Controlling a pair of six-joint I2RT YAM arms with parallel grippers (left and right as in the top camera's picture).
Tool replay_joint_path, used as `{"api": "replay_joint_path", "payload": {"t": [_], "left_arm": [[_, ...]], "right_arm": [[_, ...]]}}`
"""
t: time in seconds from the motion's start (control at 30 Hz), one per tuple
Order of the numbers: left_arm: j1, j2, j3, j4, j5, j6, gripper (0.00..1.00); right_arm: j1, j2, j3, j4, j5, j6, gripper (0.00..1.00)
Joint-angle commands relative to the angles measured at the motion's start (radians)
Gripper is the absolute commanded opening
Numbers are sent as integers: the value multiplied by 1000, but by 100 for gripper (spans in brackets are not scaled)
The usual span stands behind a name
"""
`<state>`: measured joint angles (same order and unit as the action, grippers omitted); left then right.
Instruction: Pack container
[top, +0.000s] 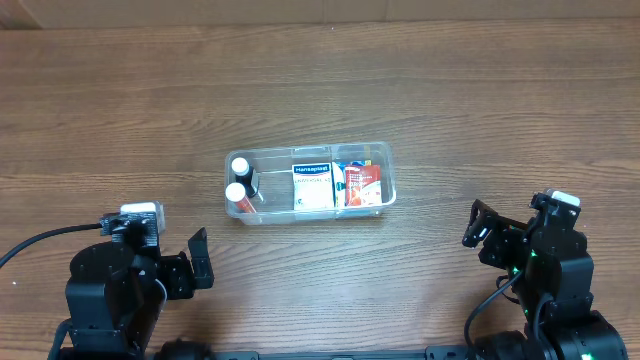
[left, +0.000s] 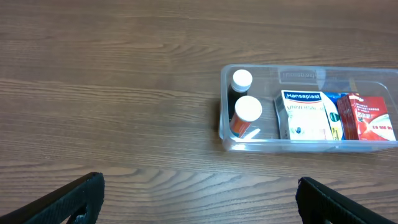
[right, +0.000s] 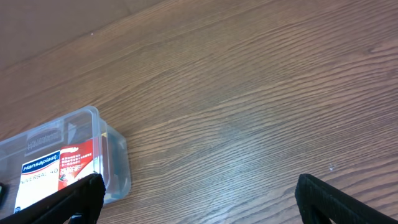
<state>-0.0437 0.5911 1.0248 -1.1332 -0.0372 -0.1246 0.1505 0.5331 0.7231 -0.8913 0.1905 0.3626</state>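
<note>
Sitting amid open wood (top: 450, 90), the container (top: 310, 150) lies apart from left fingers (left: 68, 200) and right fingers (right: 336, 199), both spread.

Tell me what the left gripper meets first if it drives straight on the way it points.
Probably the bare table, just left of the container. The open left gripper spans wide, so one finger might clip the container's near corner; depth is unclear.

Clear glossy plastic container (left: 292, 78) ahead of the left gripper (left: 200, 182), its fingers (left: 74, 199) matt black, smooth wood-grain table (left: 112, 93) with soft sheen, printed card boxes (left: 305, 115), white plastic caps (left: 248, 109)
</note>
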Motion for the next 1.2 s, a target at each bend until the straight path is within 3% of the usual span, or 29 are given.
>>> {"api": "replay_joint_path", "payload": {"t": [0.0, 0.1, 0.2, 0.33, 0.4, 0.57, 0.67, 1.17], "left_arm": [[4, -3, -8, 0, 11, -14, 100], [4, -3, -8, 0, 11, -14, 100], [4, -3, -8, 0, 11, -14, 100], [4, -3, -8, 0, 11, -14, 100], [4, -3, -8, 0, 11, -14, 100], [4, -3, -8, 0, 11, -14, 100], [4, -3, -8, 0, 11, -14, 100], [4, -3, -8, 0, 11, -14, 100]], "right_arm": [[3, -6, -6, -74, 10, 5, 100], [5, -54, -14, -102, -8, 3, 100], [5, -186, -69, -21, -31, -135, 100], [5, -360, -231, 203, -65, -214, 100], [5, -451, -379, 421, -79, -215, 100], [3, -530, -629, 741, -155, -244, 100], [3, -530, -698, 774, -233, -323, 100], [3, -530, -698, 778, -245, -326, 100]]}}
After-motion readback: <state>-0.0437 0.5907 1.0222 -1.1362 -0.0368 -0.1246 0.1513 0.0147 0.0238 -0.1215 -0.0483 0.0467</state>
